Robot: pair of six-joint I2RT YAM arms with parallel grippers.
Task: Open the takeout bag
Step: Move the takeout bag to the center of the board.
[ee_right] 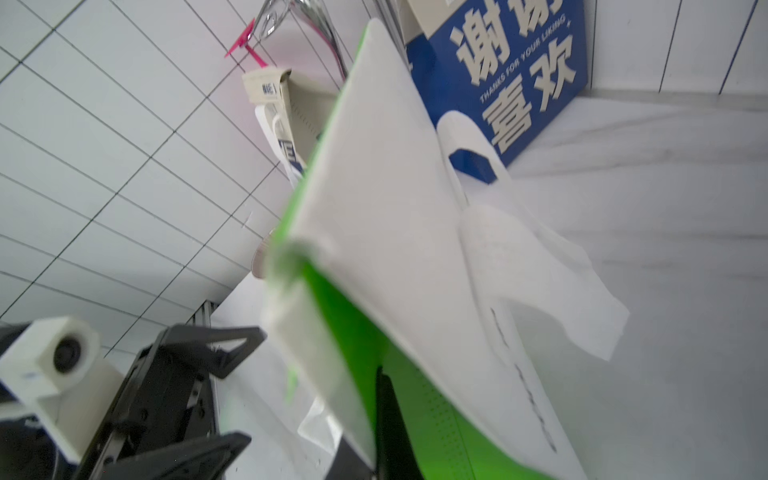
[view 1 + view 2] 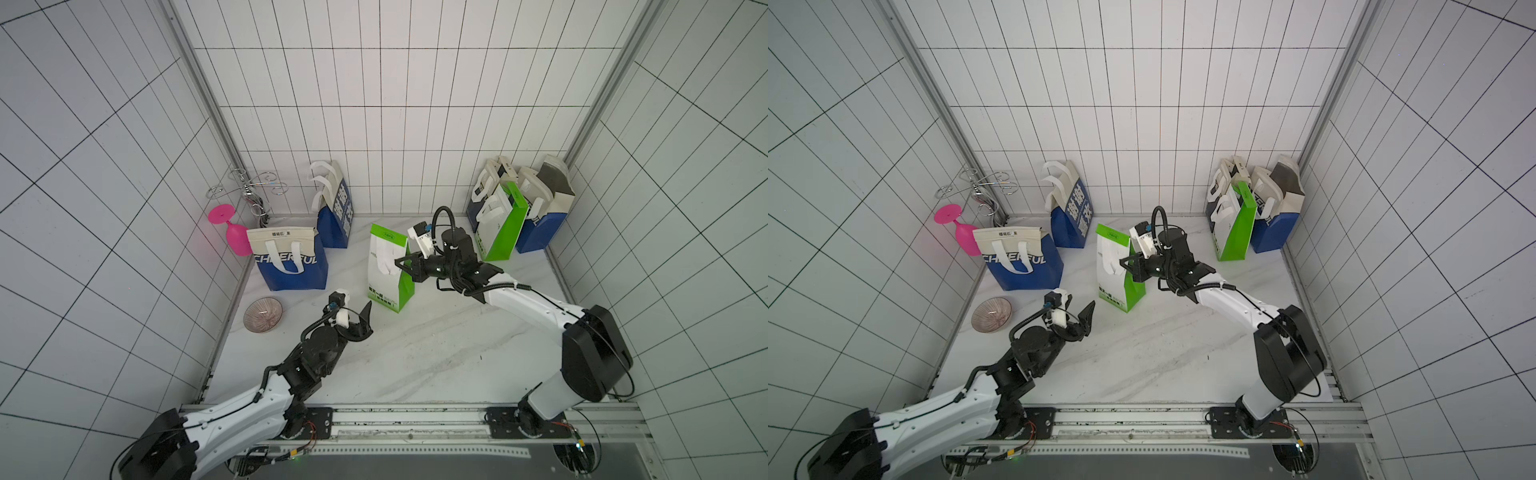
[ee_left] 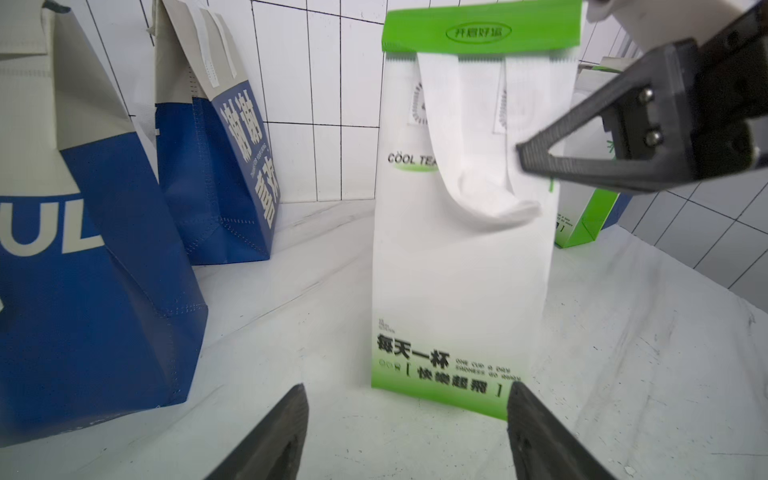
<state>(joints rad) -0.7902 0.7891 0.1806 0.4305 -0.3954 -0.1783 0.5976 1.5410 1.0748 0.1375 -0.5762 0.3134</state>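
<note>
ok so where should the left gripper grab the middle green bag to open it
The white handle loop hanging down the front of the bag, approached from the front, where the open left gripper faces it. The loop's bottom seems to sag off the flat panel, giving a finger room behind.

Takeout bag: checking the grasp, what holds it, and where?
Right gripper shut on green-and-white takeout bag, upper side edge beside its handle; left gripper open, empty.
</note>
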